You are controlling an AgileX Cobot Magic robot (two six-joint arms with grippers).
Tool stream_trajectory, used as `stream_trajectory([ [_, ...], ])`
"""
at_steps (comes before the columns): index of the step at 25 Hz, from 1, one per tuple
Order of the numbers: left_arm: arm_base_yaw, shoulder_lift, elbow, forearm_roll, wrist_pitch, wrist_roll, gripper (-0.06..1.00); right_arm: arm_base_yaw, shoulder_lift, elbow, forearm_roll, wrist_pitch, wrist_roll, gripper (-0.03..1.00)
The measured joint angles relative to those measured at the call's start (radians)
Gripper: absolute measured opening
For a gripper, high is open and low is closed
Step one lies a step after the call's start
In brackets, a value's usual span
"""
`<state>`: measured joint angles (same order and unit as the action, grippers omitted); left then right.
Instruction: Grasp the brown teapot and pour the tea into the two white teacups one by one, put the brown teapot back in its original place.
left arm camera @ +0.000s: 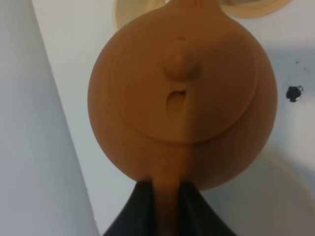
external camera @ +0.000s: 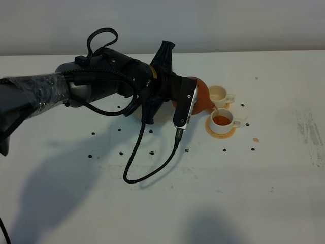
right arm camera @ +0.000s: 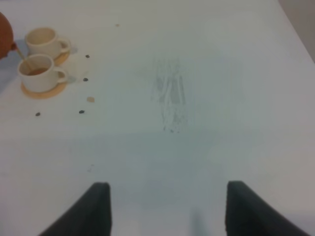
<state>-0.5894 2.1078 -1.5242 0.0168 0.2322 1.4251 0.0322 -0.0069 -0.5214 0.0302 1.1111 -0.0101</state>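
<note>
My left gripper (left arm camera: 166, 209) is shut on the loop handle of the brown teapot (left arm camera: 182, 93), which hangs tilted over the cups. In the high view the teapot (external camera: 204, 96) shows past the wrist, and a thin stream of tea falls from its spout into the nearer white teacup (external camera: 222, 120). That cup holds brown tea and stands on an orange-tan coaster (external camera: 219, 132). Just behind it the second teacup (external camera: 218, 94) looks pale inside. The right wrist view shows both cups (right arm camera: 38, 73) (right arm camera: 44, 42). My right gripper (right arm camera: 167, 211) hangs open over bare table. The teapot's original place is hidden.
Small black specks (external camera: 151, 152) dot the white table around the arm. A black cable (external camera: 147, 168) loops down from the left wrist onto the table. A brownish crumb (external camera: 255, 140) lies right of the cups, and a scuffed patch (external camera: 310, 134) marks the far right.
</note>
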Motion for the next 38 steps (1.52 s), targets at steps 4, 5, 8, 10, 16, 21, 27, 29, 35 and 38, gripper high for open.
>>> stream_trajectory([
  [4,0.0,0.0,0.0,0.004,-0.008,0.005,0.09,0.0,0.0,0.0,0.0,0.0,0.0,0.49],
  [5,0.0,0.0,0.0,0.004,-0.009,0.007,0.09,0.0,0.0,0.0,0.0,0.0,0.0,0.49],
  [8,0.0,0.0,0.0,0.005,-0.01,0.026,0.09,0.0,0.0,0.0,0.0,0.0,0.0,0.49],
  [10,0.0,0.0,0.0,0.005,-0.012,0.034,0.09,0.0,0.0,0.0,0.0,0.0,0.0,0.49],
  [16,0.0,0.0,0.0,0.005,-0.014,0.05,0.09,0.0,0.0,0.0,0.0,0.0,0.0,0.49],
  [21,-0.004,0.0,0.0,0.024,-0.027,0.054,0.09,0.0,0.0,0.0,0.0,0.0,0.0,0.49],
  [27,-0.01,0.0,0.0,0.029,-0.035,0.066,0.09,0.0,0.0,0.0,0.0,0.0,0.0,0.49],
  [29,-0.01,0.0,0.0,0.03,-0.035,0.075,0.09,0.0,0.0,0.0,0.0,0.0,0.0,0.49],
  [35,-0.01,0.0,0.0,0.045,-0.035,0.077,0.09,0.0,0.0,0.0,0.0,0.0,0.0,0.49],
  [38,-0.01,0.0,0.0,0.052,-0.039,0.079,0.09,0.0,0.0,0.0,0.0,0.0,0.0,0.49],
])
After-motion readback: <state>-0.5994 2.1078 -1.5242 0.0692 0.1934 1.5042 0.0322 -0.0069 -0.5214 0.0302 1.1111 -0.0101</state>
